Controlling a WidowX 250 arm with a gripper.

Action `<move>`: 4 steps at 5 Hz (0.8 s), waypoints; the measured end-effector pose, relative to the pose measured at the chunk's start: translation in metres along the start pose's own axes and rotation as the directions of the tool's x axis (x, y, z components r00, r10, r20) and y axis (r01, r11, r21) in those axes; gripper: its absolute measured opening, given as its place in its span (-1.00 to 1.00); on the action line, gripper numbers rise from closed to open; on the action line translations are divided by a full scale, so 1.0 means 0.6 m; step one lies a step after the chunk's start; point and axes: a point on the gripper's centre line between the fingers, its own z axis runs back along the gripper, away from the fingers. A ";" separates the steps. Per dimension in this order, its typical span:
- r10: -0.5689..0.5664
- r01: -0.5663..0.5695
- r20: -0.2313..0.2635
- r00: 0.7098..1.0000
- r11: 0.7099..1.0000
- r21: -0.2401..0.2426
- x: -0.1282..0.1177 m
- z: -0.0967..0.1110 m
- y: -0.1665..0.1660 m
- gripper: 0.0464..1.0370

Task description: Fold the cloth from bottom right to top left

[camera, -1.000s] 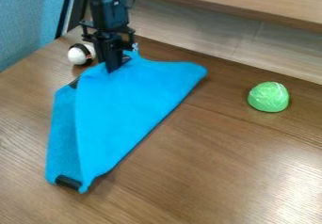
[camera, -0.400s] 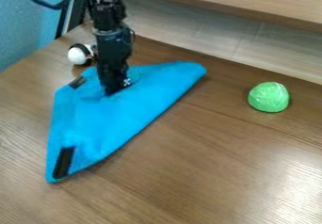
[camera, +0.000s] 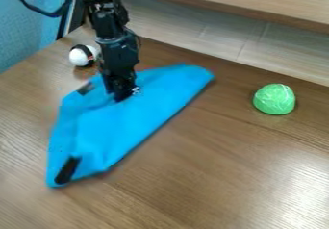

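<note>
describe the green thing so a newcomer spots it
On the brown wooden table, look toward the view's right, near the pale back panel. There sits a green dome with pale streaks, unlike the blue cloth and the black-and-white ball at left.

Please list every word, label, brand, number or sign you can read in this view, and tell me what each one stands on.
No text can be read.
Gripper: a small black-and-white mark at its side, too small to make out as a sign or letters.
Blue cloth: dark patches, no lettering that I can make out.
Green object: pale streaks, no readable letters or numbers.
</note>
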 end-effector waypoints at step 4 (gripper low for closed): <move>0.213 -0.190 0.180 0.960 0.973 -0.133 -0.022 0.137 -0.007 0.93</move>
